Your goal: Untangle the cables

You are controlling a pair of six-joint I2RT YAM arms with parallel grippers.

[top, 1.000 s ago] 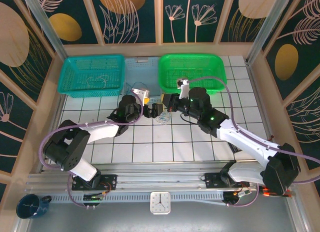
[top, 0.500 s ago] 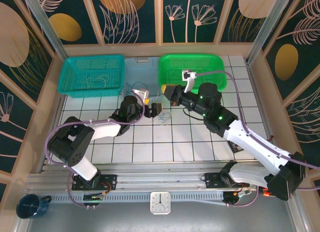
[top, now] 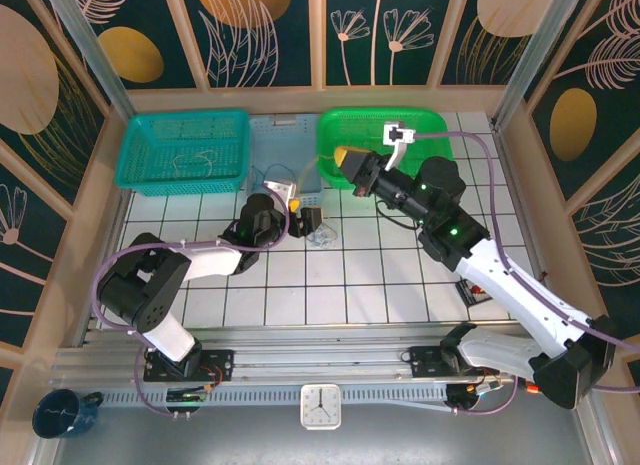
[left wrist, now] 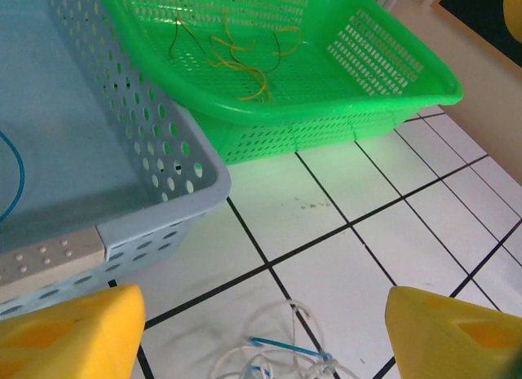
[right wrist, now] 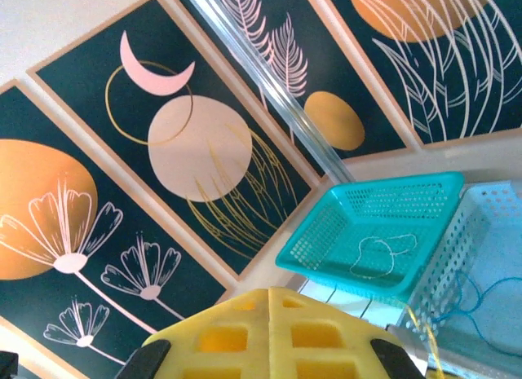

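A small tangle of whitish and blue cables (top: 322, 238) lies on the white tiles just right of my left gripper (top: 308, 221). In the left wrist view the tangle (left wrist: 294, 354) sits low between the yellow fingers (left wrist: 73, 334), and the left gripper (left wrist: 265, 338) is open around it without touching. My right gripper (top: 348, 161) hangs raised at the near-left corner of the green basket (top: 440, 135). Its jaws are pressed together (right wrist: 269, 301), and a thin yellow cable (right wrist: 424, 338) trails from it.
The green basket (left wrist: 391, 77) holds loose yellow cables (left wrist: 245, 53). A pale blue basket (left wrist: 163, 151) beside it holds a blue cable (left wrist: 18, 175). The teal basket (right wrist: 383, 208) at the back left holds a whitish cable (right wrist: 383, 253). Walls ring the table.
My right gripper has lifted from beside the tangle and swung back to the right, to the green basket's corner. The left gripper stayed by the tangle and its jaws narrowed a little.
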